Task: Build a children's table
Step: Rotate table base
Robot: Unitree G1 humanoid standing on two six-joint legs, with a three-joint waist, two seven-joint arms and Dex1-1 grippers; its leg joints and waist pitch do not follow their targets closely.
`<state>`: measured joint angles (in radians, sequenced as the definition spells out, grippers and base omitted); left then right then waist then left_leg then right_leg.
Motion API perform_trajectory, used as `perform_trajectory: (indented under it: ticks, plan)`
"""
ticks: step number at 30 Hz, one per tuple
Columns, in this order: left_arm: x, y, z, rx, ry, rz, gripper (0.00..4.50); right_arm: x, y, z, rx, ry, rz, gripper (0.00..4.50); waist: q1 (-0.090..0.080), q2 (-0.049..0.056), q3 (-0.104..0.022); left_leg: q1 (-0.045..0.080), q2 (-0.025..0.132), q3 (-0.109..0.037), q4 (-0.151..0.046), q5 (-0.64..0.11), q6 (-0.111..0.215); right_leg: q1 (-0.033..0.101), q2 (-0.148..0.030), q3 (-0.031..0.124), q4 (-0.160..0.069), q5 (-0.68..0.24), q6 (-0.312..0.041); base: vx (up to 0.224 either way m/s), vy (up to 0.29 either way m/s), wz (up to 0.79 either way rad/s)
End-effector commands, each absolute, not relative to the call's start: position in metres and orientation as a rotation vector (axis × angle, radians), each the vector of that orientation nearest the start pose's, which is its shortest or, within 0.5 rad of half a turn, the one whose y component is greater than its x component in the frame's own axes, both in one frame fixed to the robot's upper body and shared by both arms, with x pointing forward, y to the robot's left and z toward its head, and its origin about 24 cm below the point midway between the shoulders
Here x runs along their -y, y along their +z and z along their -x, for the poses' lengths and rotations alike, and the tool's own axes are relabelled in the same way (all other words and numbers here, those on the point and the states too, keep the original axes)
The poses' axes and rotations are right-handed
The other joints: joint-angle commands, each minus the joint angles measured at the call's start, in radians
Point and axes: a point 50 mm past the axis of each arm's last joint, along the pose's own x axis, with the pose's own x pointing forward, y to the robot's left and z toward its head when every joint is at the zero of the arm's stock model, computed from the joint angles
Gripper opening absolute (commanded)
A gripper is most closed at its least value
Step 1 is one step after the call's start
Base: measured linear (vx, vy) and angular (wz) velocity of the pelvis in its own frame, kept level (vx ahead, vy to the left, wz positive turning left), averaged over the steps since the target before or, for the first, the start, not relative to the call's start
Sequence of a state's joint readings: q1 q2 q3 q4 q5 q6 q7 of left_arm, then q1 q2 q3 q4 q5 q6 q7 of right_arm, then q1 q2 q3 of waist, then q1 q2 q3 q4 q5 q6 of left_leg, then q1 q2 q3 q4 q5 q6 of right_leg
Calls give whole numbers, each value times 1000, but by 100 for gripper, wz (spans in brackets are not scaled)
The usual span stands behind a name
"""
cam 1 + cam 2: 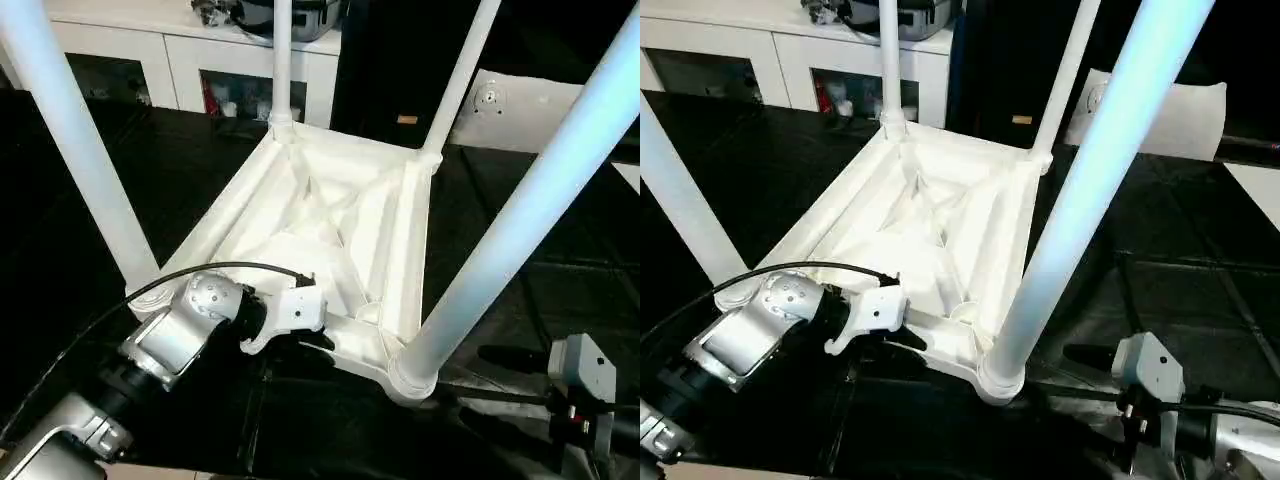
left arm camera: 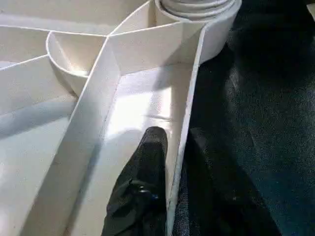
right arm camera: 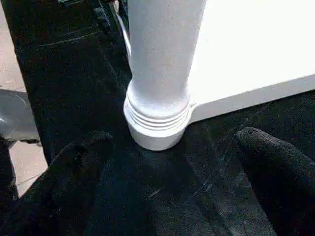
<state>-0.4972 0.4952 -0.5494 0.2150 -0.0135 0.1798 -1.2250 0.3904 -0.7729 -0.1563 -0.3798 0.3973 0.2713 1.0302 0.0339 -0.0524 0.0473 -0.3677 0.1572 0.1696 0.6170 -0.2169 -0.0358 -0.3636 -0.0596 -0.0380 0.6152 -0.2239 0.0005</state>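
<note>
The thin outer wall of the white tabletop (image 2: 189,93) was straddled by the left gripper (image 2: 172,147), one black finger (image 2: 147,167) inside, one outside over black cloth (image 2: 266,98). A leg's base (image 2: 197,7) was seated in the corner socket.

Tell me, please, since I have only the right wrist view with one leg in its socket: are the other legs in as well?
Observer: Yes. The head views show four legs standing up from the upside-down tabletop, one in each corner socket.
Operator: Thank you. Where is the left gripper?
Observer: The left gripper is at the tabletop's near rim, between the two near legs.
Operator: Is anything lying beyond the table?
Observer: A white pillow-like block lies on the dark surface past the far right corner.
</note>
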Motion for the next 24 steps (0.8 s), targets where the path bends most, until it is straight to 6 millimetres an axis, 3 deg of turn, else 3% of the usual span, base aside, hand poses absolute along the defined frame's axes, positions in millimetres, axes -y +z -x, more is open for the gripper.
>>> perform_trajectory:
  ticks: [1, 8, 12, 16, 17, 20, 21, 23, 24]
  plan:
    - [-102, 54, -275, -462, -1594, -637, 58, 239, 80, -161, -429, 1018, 251, 450, 2, 0, -42, 12, 88, -34, -90, -182, 71, 27, -101, 49, -76, -144, -248, 0, 0, 0]
    - [-102, 55, -271, -490, -1590, -519, 10, 234, 81, -163, -411, 1040, 247, 450, 0, 5, -44, 12, 87, -33, -89, -175, 69, 29, -102, 49, -72, -132, -260, 0, 0, 0]
    - [-109, 53, -267, -498, -1537, -459, 2, 231, 80, -164, -407, 1049, 244, 450, -7, 2, -44, 8, 87, -33, -86, -155, 88, 32, -102, 49, -70, -98, -271, 0, 0, 0]
    - [-118, 50, -257, -499, -1457, -389, 2, 229, 79, -164, -404, 1054, 240, 450, -24, -2, -39, -1, 83, -35, -90, -171, 95, 35, -100, 46, -78, -180, -252, 0, 0, 0]
    - [-120, 50, -254, -497, -1433, -367, 2, 228, 78, -165, -402, 1056, 239, 450, -25, -4, -39, 4, 82, -32, -89, -181, 95, 30, -98, 46, -81, -206, -244, 0, 0, 0]
    - [-124, 49, -247, -500, -1370, -339, 2, 228, 78, -166, -400, 1061, 239, 450, -40, 0, -37, 1, 81, -35, -89, -200, 88, 28, -97, 47, -86, -269, -227, 0, 0, 0]
    - [-125, 49, -244, -500, -1325, -324, 2, 227, 78, -168, -398, 1065, 240, 450, -41, -7, -37, 1, 81, -35, -89, -205, 89, 28, -97, 46, -89, -287, -220, 0, 0, 0]
    - [-128, 50, -240, -500, -1243, -301, 2, 227, 78, -170, -392, 1070, 244, 450, -47, -4, -37, -2, 81, -37, -88, -194, 89, 28, -99, 46, -87, -285, -221, 0, 0, 0]
    - [-130, 51, -240, -493, -1177, -284, 2, 226, 78, -172, -386, 1072, 249, 450, -49, -9, -36, 0, 80, -35, -88, -197, 91, 26, -97, 47, -90, -296, -218, 0, 0, 0]
